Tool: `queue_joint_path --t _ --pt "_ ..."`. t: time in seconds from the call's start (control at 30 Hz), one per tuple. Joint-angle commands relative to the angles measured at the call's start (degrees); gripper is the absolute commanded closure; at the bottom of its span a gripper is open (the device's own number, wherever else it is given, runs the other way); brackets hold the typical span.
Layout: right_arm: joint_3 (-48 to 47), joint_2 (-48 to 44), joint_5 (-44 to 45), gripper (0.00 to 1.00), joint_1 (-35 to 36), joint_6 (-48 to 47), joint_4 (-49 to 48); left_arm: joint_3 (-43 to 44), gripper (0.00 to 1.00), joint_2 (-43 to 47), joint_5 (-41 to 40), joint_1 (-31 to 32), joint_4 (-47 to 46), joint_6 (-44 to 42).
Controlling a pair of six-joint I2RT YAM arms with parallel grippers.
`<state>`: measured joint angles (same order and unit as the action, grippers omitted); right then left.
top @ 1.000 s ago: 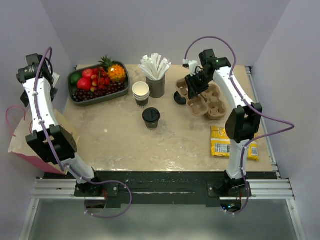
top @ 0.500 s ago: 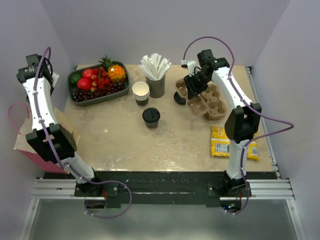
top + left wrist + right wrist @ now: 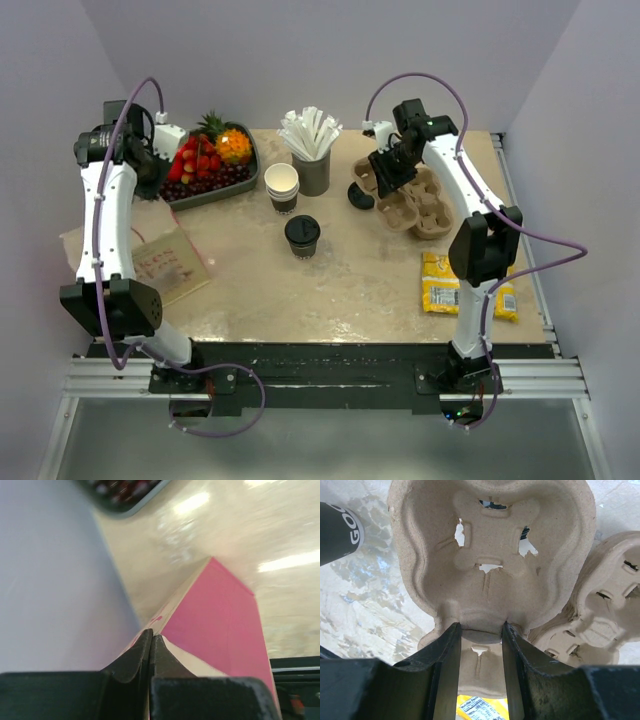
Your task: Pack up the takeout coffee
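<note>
Left gripper (image 3: 150, 636) is pinched shut on the bag (image 3: 215, 615) rim at the left edge; thin grip, could slip. Coffee (image 3: 302, 235) sits mid-worktop. Right gripper (image 3: 481, 628) clamps a carrier (image 3: 490, 555) near the far-right corner and might drag the 2nd one.

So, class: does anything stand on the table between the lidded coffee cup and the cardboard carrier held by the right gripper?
Mostly bare table. One small dark item lies by the carrier's left edge, just beside the straight line from the coffee cup. The right gripper is shut on the carrier.
</note>
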<state>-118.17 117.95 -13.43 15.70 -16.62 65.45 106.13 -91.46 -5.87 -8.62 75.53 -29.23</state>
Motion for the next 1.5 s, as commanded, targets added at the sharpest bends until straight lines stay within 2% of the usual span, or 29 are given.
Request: queue_joint_path --t 0.0,0.17,0.3,0.4,0.6,0.67,0.7,0.73,0.8,0.87,0.9,0.93,0.97,1.0,1.07,1.17,1.23,1.3,1.47 --pt "-2.24 -0.70 2.26 1.00 0.12 -0.52 -1.20 -0.47 1.00 1.46 16.31 1.85 -0.03 5.85" --pt "-2.59 -0.35 4.11 1.00 0.20 -1.13 -1.46 0.92 1.00 -0.91 26.69 5.19 -0.81 8.22" --pt "-2.77 -0.09 4.99 1.00 0.20 -1.40 -1.47 8.19 1.00 -5.47 32.39 7.48 -1.17 9.02" --pt "-2.77 0.35 5.69 1.00 0.20 -1.75 -1.64 12.07 1.00 -8.37 33.38 10.46 -1.78 9.54" --pt "-3.73 0.70 6.93 1.00 0.55 -2.10 -1.47 12.79 1.00 -11.28 32.77 14.51 -2.66 9.46" --pt "-3.65 0.70 7.10 1.00 0.64 -2.10 -1.47 12.88 0.94 -11.63 32.41 14.69 -3.02 9.55" --pt "-3.56 0.53 7.10 1.00 0.73 -2.10 -1.47 13.14 0.86 -11.81 31.89 14.69 -3.19 9.63" --pt "-3.47 0.53 7.10 1.00 0.82 -2.10 -1.38 13.84 0.69 -11.72 31.80 14.69 -3.37 9.63" --pt "-3.30 0.52 6.93 1.00 0.82 -2.10 -1.38 18.83 0.58 -11.55 34.15 14.60 -3.46 9.02" --pt "-3.21 0.52 6.49 1.00 0.82 -2.10 -1.29 23.75 0.53 -8.41 37.67 14.34 -5.82 8.58" --pt "-3.21 0.61 6.31 1.00 0.91 -2.19 -1.20 23.17 0.47 -6.12 39.08 13.99 -8.27 9.01" --pt "-3.29 0.61 6.14 1.00 0.91 -2.10 -1.12 21.25 0.41 -3.31 37.87 13.03 -15.77 10.15" --pt "-3.38 0.61 6.05 1.00 0.82 -2.10 -1.20 14.96 0.36 2.98 36.12 12.23 -19.50 11.21" --pt "-3.64 0.53 5.87 1.00 0.82 -2.10 -1.20 11.68 0.26 5.74 32.01 11.53 -22.24 11.13" --pt "-3.73 0.26 5.87 1.00 0.99 -2.10 -1.29 6.92 0.22 9.97 27.51 9.51 -23.24 8.86" --pt "-3.38 -0.44 5.96 1.00 1.52 -2.10 -1.38 7.08 0.20 8.85 20.91 4.77 -13.33 4.37" --pt "-3.21 -0.53 5.09 1.00 1.87 -2.01 -1.20 7.43 0.20 8.23 20.80 0.56 -5.62 0.16" --pt "-3.47 -0.62 4.21 1.00 1.96 -1.75 -1.03 9.53 0.19 7.44 23.25 -0.95 -0.84 -3.88" --pt "-3.73 -0.18 2.10 1.00 2.49 -1.31 -1.20 2.53 0.16 10.86 21.60 -1.48 -0.12 -7.24"
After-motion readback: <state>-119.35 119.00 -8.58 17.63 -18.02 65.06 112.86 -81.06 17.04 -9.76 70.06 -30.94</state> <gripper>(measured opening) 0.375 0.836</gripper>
